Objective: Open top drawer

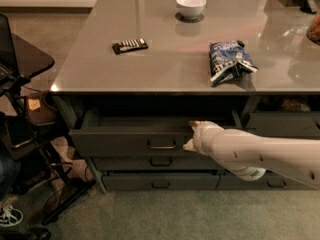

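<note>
The top drawer (pixel 120 143) is the wide dark grey one just under the countertop, with a small loop handle (pixel 161 145) at the centre of its front. It stands partly pulled out, and a strip of its grey interior (pixel 140 122) shows behind the front panel. My gripper (pixel 191 134) is at the upper edge of the drawer front, just right of the handle, and touches the panel. The white arm (pixel 260 154) reaches in from the right and covers the drawer's right end.
Two lower wide drawers (pixel 160 162) sit shut beneath. A narrower drawer (pixel 285 124) is to the right. On the counter (pixel 165 69) lie a white bowl (pixel 190 6), a dark bar (pixel 130 45) and a blue snack bag (pixel 230 60). A black side table (pixel 25 59) and floor clutter crowd the left.
</note>
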Tool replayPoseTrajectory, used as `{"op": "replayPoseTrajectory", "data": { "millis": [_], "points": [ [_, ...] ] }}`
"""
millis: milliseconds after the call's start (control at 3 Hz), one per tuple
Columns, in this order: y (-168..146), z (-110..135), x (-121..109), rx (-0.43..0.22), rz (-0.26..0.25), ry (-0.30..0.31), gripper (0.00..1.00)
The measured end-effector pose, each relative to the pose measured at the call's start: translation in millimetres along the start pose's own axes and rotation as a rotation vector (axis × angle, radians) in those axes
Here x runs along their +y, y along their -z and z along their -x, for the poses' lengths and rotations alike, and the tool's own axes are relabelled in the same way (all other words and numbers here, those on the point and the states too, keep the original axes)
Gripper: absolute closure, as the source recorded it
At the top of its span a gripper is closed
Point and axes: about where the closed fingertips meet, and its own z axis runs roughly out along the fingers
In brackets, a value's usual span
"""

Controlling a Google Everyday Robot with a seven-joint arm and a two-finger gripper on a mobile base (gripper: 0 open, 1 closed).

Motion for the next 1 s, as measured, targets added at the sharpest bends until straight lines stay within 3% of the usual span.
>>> {"op": "replayPoseTrajectory", "data": {
  "millis": [1000],
  "points": [
    [21.7, 2.4, 15.8, -0.002, 0.002, -0.007, 1.00]
  ]
}}
